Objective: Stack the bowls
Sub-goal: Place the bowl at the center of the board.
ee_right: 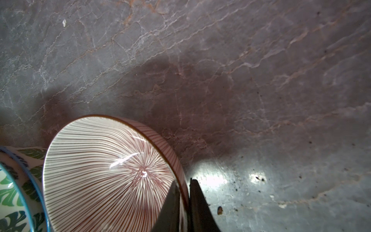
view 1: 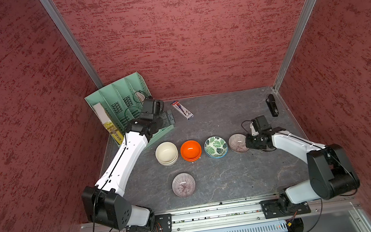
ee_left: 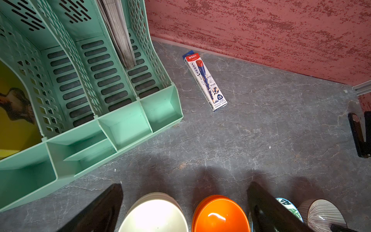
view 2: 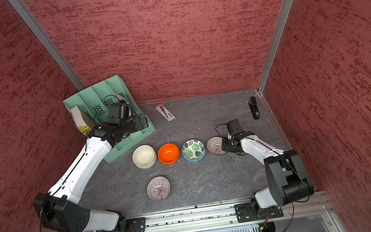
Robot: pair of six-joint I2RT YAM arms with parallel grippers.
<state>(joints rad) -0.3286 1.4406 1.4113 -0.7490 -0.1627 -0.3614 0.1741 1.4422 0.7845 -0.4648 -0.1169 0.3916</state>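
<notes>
Right gripper (ee_right: 183, 181) pinched on the rim of pale purple-lined ceramic bowl (ee_right: 108, 172), at right end of row. Left gripper (ee_left: 184, 184) spread wide, empty. Judged: last pair under way. Next: lift level, nest into lone matching lined bowl (view 1: 183, 185) in front.

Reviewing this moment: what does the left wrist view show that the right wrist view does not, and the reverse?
Only the left wrist view: the open left tool, the green file rack, the pencil box, the cream bowls and the orange bowls. Only the right wrist view: both fingers of the right tool pinching the rim of the striped bowl. Both: that bowl, the leaf-patterned bowls beside it, and the grey tabletop.
</notes>
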